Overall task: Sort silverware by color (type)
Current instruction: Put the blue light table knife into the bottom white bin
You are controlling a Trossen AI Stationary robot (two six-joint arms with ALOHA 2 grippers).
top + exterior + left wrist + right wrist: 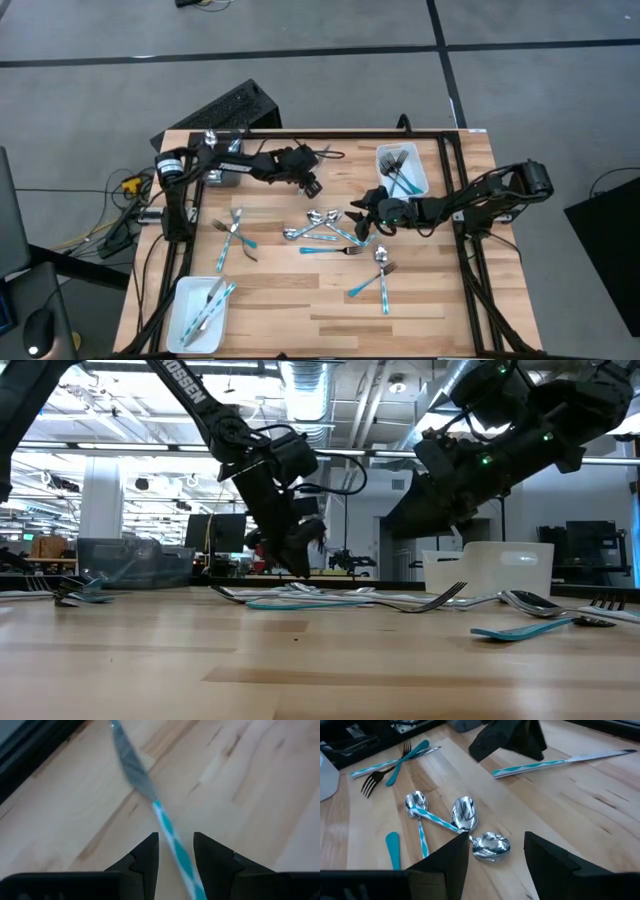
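High view showed the silverware (335, 235) still mostly loose at the middle of the counter (300, 300): a cluster of spoons (462, 817) with crossed handles, forks scattered beside them, and two more pieces nearer the front edge. Some sorting looked done, since forks lay in the white tray (402, 170) at the far right and several pieces in the white tray at the near left corner (200, 312). The left gripper (309, 182) hung at the far side of the pile, its fingers (145, 857) standing apart with a knife (150, 795) lying lengthwise between them, the teal handle running through the gap; whether the pads touched the handle could not be told, so this read as a grasp being lined up rather than made. The right gripper (368, 212) hovered low over the spoon cluster, also spread and empty, probably to take a spoon next. Bare wood lay open toward the front of the counter, but the two grippers were near each other, leaving little room between them.
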